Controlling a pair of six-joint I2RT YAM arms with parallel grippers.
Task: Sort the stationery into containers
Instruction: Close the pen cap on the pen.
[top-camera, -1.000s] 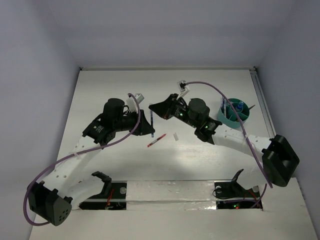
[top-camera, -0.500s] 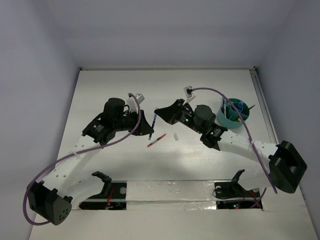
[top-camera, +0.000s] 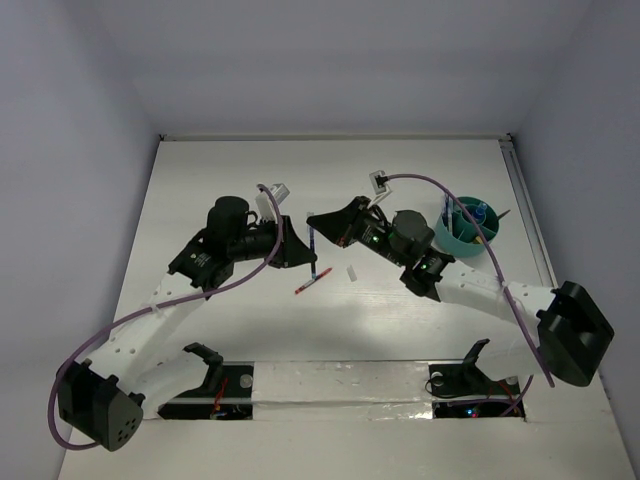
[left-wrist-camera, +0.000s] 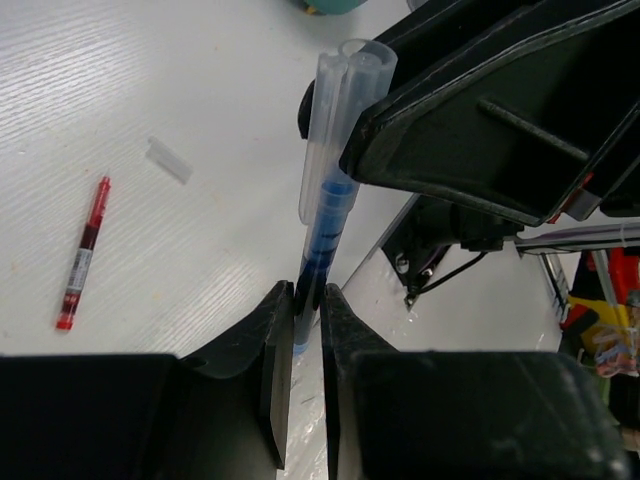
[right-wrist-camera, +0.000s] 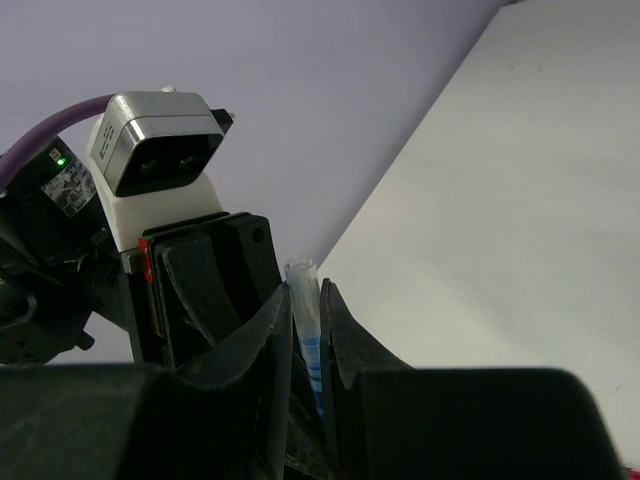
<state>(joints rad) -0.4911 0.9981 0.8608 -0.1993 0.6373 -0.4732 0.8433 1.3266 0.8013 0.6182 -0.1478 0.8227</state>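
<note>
Reaching in from the left over the white table (top-camera: 220, 170), the left gripper (left-wrist-camera: 305, 296) is clamped tight on the dark lower end of a blue pen (left-wrist-camera: 328, 190). The pen is held clear of the tabletop, between the two arms. It rises steeply from those fingers to its clear capped end. Below and slightly to the right of the held pen in the overhead view, a red pen (top-camera: 312, 280) lies flat on the table, with a small pale piece (top-camera: 352, 272) near it to the right; neither touches the other. From the right side, the right gripper (right-wrist-camera: 303, 290) meets the same blue pen at its upper, clear end, its two fingers pressed against either side of the barrel, so both tools grip the one pen. Farther right, well apart from the grippers, a round teal tub (top-camera: 447, 240) stands near the table's right edge, with blue items showing in its compartments.
</note>
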